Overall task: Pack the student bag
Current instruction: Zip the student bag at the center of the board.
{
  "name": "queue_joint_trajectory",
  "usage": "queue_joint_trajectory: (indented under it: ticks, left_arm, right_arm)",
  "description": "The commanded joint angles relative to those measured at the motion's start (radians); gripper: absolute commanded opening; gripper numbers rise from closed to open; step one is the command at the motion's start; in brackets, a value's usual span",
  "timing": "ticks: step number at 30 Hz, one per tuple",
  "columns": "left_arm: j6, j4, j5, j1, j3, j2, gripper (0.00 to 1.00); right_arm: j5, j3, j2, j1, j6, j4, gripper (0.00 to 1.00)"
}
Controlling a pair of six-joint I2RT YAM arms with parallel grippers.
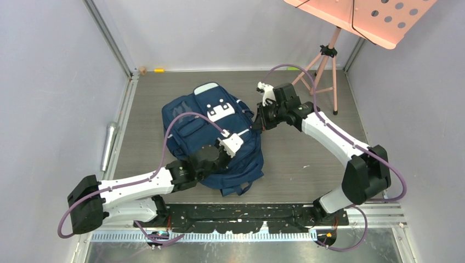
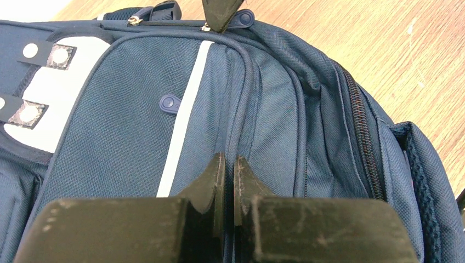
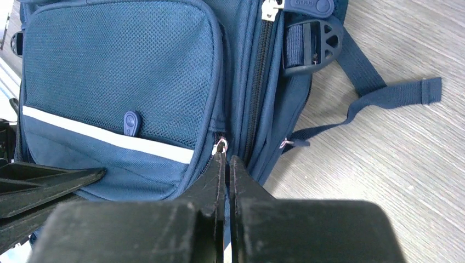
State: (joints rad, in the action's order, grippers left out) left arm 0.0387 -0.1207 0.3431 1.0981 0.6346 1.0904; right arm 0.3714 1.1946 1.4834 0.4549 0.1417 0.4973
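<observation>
Beneath left gripper (image 2: 229, 164), student bag (image 1: 189, 129), right gripper (image 3: 226, 160) closed at its side.

A grey wood-grain counter (image 1: 296, 181) is carrying a large navy blue fabric backpack (image 1: 192, 137), which is lying flat, left of centre. At the far right a pink metal tripod stand (image 1: 328, 53) is standing on it. A small yellow object (image 1: 159, 70) is lying at the far edge, left.

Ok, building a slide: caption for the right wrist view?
Shut right gripper with its tips at a zip ring on the student bag.
</observation>
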Motion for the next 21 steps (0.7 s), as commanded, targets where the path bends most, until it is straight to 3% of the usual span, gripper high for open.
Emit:
queue_joint_trajectory:
  ticks: [1,11,12,14,15,16,17,18,19,21]
  left_arm:
    - [-0.014,0.153,-0.029,0.006,-0.046,-0.072,0.0]
    - [-0.074,0.183,-0.031,0.006,-0.065,-0.133,0.0]
    - [-0.085,0.198,-0.024,0.006,-0.056,-0.135,0.06]
    - [-0.115,0.234,0.004,0.005,-0.03,-0.132,0.43]
    - [-0.127,0.248,0.013,0.003,-0.018,-0.13,0.65]
    - [-0.138,0.26,0.017,0.0,-0.005,-0.129,0.85]
    - [-0.146,0.271,0.011,-0.007,0.007,-0.129,0.92]
    - [-0.149,0.281,-0.004,-0.013,0.021,-0.127,0.97]
    - [-0.149,0.293,-0.025,-0.026,0.036,-0.124,0.99]
    - [-0.153,0.321,-0.092,-0.051,0.078,-0.113,1.0]
  right_arm:
    - [-0.218,0.075,0.069,-0.061,-0.07,-0.239,0.0]
    - [-0.221,0.126,0.174,-0.056,-0.076,-0.345,0.0]
    - [-0.221,0.13,0.17,-0.055,-0.072,-0.336,0.0]
    - [-0.222,0.124,0.147,-0.055,-0.056,-0.33,0.07]
    - [-0.222,0.119,0.136,-0.055,-0.046,-0.328,0.23]
    - [-0.223,0.107,0.103,-0.055,-0.042,-0.322,0.33]
    - [-0.223,0.099,0.092,-0.055,-0.034,-0.32,0.54]
    - [-0.227,0.084,0.064,-0.054,-0.03,-0.309,0.63]
    - [-0.243,0.078,0.051,-0.054,-0.024,-0.3,0.79]
    - [-0.278,0.061,0.009,-0.055,-0.011,-0.267,0.9]
